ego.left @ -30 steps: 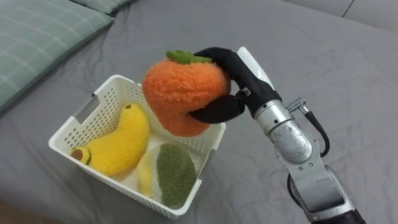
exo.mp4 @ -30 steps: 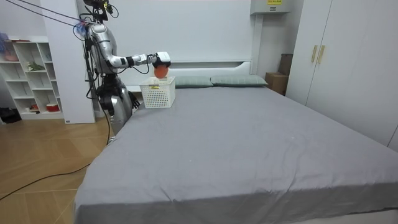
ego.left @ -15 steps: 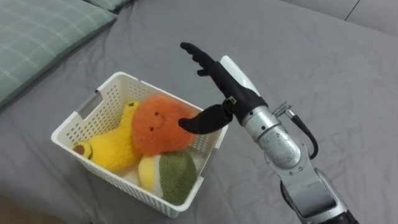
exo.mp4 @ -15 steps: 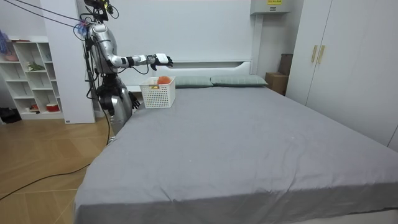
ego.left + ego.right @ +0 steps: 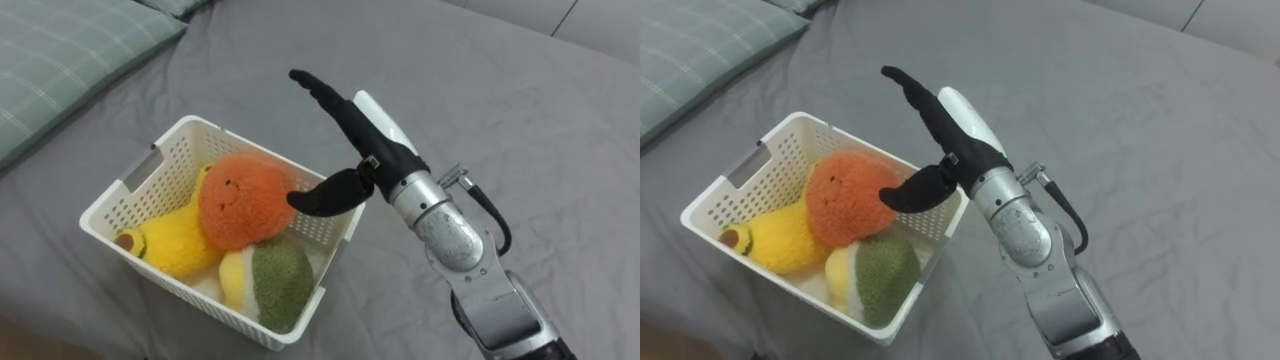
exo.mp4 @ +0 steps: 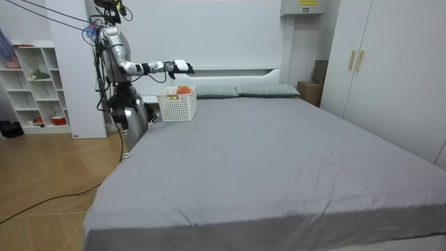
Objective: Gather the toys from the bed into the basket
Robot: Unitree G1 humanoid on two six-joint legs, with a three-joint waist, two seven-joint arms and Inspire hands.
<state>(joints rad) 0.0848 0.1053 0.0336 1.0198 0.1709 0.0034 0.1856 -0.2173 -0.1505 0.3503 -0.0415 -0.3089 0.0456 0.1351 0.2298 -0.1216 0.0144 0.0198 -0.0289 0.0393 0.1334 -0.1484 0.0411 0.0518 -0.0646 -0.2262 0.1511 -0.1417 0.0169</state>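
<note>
A white slatted basket [image 5: 150, 171] [image 5: 745, 165] [image 6: 176, 104] sits on the grey bed near its head end. Inside lie an orange plush fruit [image 5: 245, 198] [image 5: 847, 196], a yellow plush banana [image 5: 170, 243] [image 5: 775, 245] and a green and pale plush [image 5: 270, 284] [image 5: 876, 271]. My right hand [image 5: 352, 130] [image 5: 945, 133] [image 6: 180, 67] hovers open just above the basket's right rim, fingers straight and thumb spread, holding nothing. The orange plush rests on top of the other toys, apart from the hand.
The grey bed sheet [image 5: 520, 110] stretches wide to the right. A green checked pillow [image 5: 60, 60] lies left of the basket. In the room view the robot stands at the bed's head corner, a white shelf unit [image 6: 31, 84] behind it and wardrobes [image 6: 390, 63] at the right.
A second ago my right hand held the orange plush above the basket. It let go, the plush dropped into the basket and settled a little leftward; the hand stays open above.
</note>
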